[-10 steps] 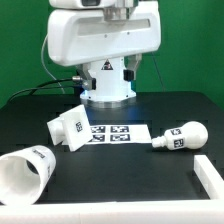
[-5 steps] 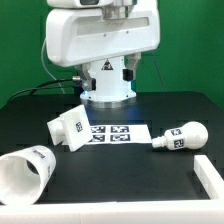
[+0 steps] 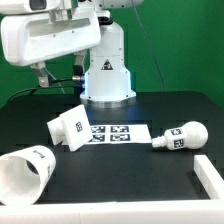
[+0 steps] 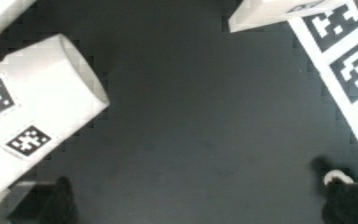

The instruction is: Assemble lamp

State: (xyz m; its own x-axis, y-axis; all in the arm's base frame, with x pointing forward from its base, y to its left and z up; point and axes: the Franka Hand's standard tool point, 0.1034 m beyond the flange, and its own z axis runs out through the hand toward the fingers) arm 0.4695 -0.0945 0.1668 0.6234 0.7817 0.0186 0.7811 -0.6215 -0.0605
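- Exterior view: base [image 3: 70,128] touching marker board [image 3: 115,133]; shade [image 3: 25,175] lying at the view's left, bulb [image 3: 180,137] at its right.
- Wrist view: gripper [image 4: 194,188] spread wide, holding nothing, near a tagged white part [image 4: 34,95].
- Likely trouble: closing off-centre on a rounded part and sending it rolling.

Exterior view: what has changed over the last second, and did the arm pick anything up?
The arm swung toward the exterior view's left; half a second ago its big white body hung centred above the pedestal. Nothing was taken hold of: in the wrist view the gripper is open, with only dark table between its fingers. The base, bulb, shade and marker board lie as before.
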